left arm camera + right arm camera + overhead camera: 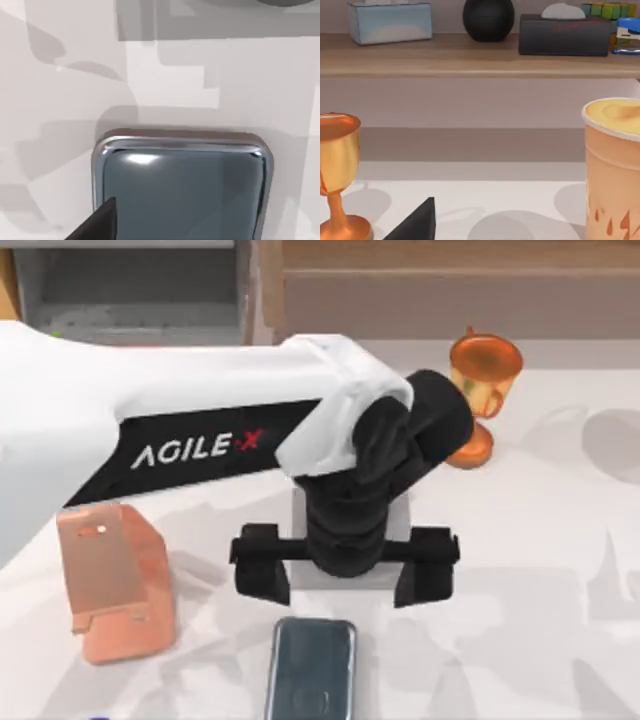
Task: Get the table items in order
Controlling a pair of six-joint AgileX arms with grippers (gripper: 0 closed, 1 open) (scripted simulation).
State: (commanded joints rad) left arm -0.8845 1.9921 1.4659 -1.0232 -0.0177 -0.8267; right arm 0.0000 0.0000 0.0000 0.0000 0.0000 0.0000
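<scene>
left gripper (345, 578) spread open above the grey pad (298, 502), just beyond the smartphone (311, 668).

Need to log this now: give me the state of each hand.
Left hand: open, fingers spread wide, holding nothing, above the table just behind the smartphone.
Right hand: cannot be told; one dark fingertip near the trophy cup.

Phone (311, 668): glossy blue-grey glass-like face with a polished metallic rim, mirror highlights visible in the left wrist view; trophy (482, 390): shiny copper-gold metal finish. Stand (112, 580): smooth salmon-pink surface, probably plastic, with a soft sheen; table (560, 570): matt pale top. Left arm (150, 420): smooth white shell, with matt black gripper (345, 565).
</scene>
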